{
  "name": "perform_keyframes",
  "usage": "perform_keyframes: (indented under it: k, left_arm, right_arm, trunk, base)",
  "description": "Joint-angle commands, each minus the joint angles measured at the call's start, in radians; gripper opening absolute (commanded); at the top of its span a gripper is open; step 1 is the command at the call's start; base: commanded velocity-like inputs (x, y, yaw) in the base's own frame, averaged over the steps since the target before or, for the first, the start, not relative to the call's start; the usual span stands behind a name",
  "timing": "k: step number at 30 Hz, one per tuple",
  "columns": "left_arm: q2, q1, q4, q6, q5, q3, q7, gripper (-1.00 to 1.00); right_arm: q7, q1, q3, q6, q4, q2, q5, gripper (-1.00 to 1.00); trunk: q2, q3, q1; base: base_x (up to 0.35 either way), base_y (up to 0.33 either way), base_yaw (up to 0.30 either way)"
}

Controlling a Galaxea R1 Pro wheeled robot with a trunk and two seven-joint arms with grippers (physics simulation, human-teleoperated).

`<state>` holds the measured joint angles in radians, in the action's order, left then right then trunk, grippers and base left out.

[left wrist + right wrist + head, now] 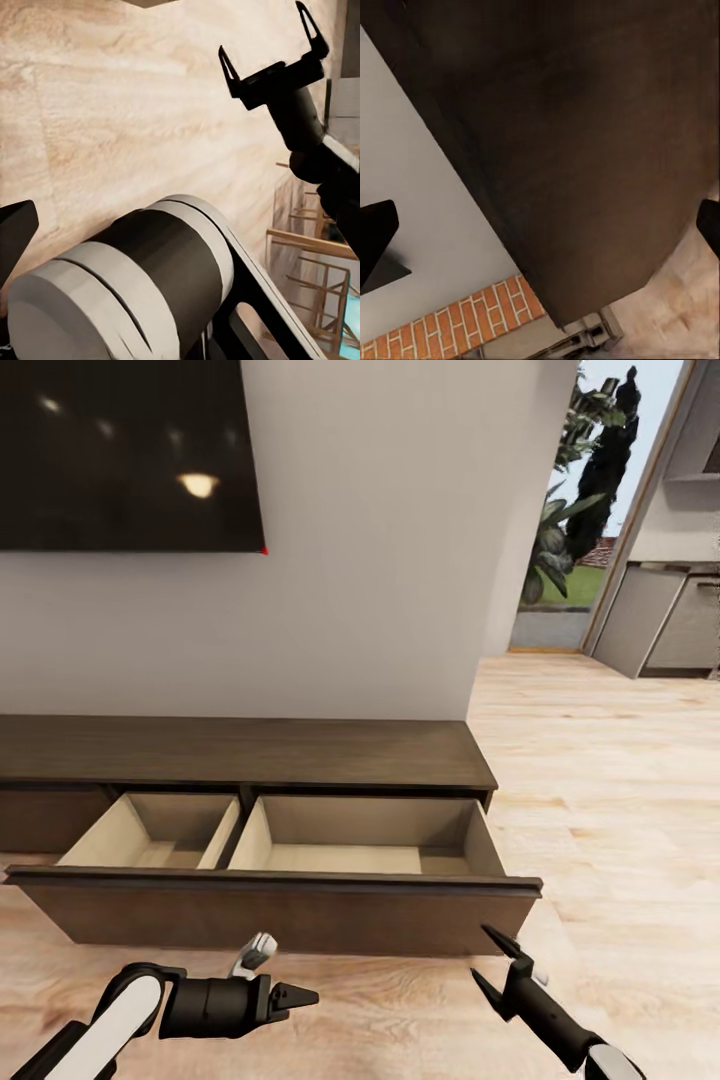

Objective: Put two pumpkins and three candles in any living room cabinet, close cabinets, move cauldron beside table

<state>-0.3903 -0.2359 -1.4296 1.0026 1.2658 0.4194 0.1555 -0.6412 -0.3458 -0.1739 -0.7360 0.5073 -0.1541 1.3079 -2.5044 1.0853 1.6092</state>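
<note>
Your cabinet (240, 752) stands against the wall, its drawer (275, 905) pulled out with 2 bare compartments. It is stiff wood that should slide; push flat on the front's top edge. The left gripper (290, 996) looks spread, the right gripper (492, 958) too.

Light wood plank floor (600, 780) carries the long dark brown cabinet (240, 752) against the far wall. Its wide drawer (280, 905) is pulled out toward the near side, showing two tan compartments, both bare. Cabinet top is bare too.
</note>
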Motion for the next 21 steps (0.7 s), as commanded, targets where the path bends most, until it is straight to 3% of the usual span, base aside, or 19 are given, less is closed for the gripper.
perform_keyframes:
  k: [1,11,21]
  left_arm:
    - [-0.001,-0.001,0.0,0.001,-0.01,0.001,0.01,1.0]
    - [-0.002,-0.001,0.001,0.001,-0.011,0.002,0.007,1.0]
    - [-0.004,-0.001,0.001,0.001,-0.01,0.001,0.007,1.0]
  right_arm:
    - [-0.001,0.001,-0.004,-0.004,-0.029,-0.003,-0.008,1.0]
    - [-0.003,0.004,-0.007,0.019,-0.215,-0.007,-0.022,1.0]
    - [-0.001,0.004,-0.005,0.036,-0.24,-0.008,-0.024,1.0]
  trunk:
    - [0.0,-0.003,-0.001]
    - [0.002,-0.042,-0.005]
    - [0.011,-0.08,-0.013]
  base:
    - [0.0,0.0,0.0]
    - [0.0,0.0,0.0]
    - [0.0,0.0,0.0]
